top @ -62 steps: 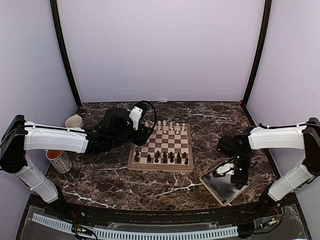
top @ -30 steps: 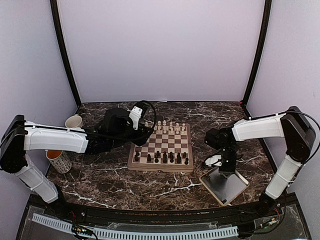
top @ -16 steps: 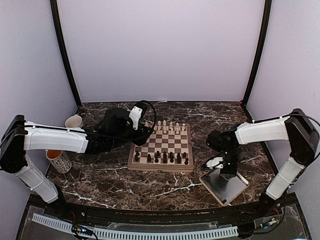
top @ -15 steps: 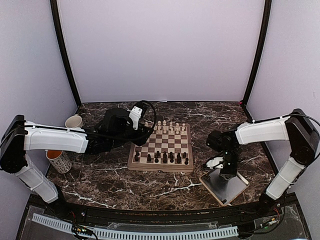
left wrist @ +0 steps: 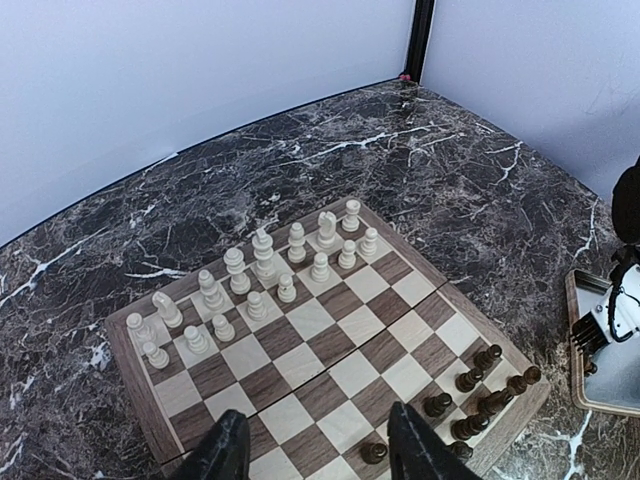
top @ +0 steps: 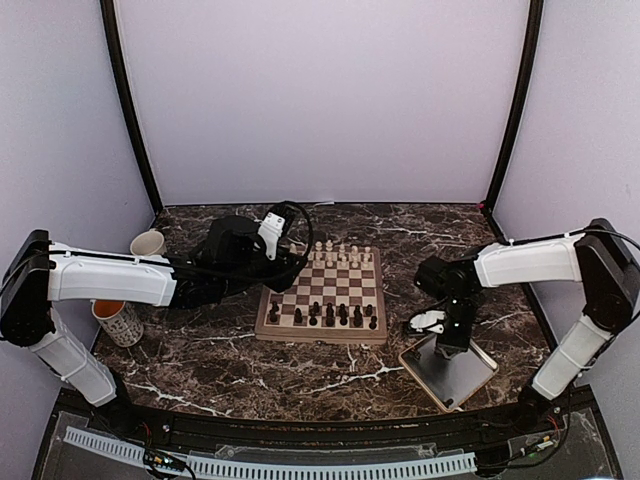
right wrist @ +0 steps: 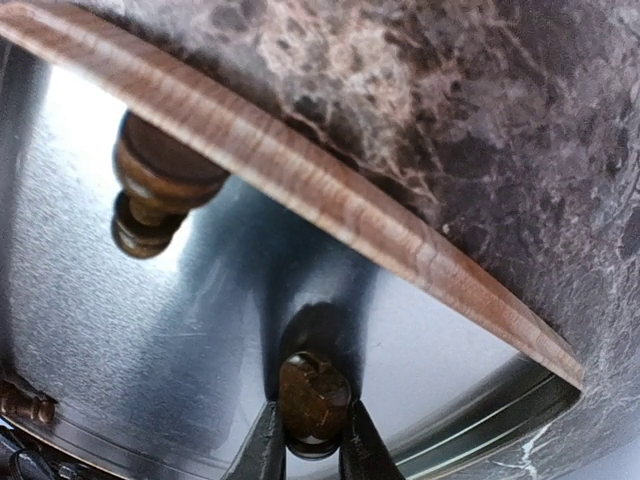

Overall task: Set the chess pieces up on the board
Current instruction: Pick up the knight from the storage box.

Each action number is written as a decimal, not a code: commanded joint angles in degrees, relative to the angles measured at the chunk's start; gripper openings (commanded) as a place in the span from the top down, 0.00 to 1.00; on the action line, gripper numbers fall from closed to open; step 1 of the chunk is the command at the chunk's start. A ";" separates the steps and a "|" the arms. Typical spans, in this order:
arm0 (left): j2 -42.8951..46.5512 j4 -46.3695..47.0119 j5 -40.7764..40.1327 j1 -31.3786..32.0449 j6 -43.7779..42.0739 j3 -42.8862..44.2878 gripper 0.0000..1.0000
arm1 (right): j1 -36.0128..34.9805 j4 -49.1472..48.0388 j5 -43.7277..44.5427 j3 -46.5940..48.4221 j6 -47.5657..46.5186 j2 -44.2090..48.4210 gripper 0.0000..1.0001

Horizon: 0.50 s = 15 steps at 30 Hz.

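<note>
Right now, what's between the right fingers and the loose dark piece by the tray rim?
Only bare tray floor, per right wrist view; the fingers grip a second dark piece.

Blurred at close range, the dark chess piece (right wrist: 313,398) in the right pincer (right wrist: 309,425) cannot be told by type, and the bottom edge crops both fingers.
</note>
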<state>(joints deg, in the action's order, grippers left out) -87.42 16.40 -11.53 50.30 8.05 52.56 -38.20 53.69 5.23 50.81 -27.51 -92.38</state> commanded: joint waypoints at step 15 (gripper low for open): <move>-5.87 -4.68 28.25 -0.47 12.55 10.71 0.52 | 1.29 -2.64 -29.33 25.14 0.09 1.63 0.88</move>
<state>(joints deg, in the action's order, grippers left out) -90.87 13.02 4.95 50.24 13.43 60.34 -37.12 52.27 -17.02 71.26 -28.12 -87.20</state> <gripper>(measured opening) 0.482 0.144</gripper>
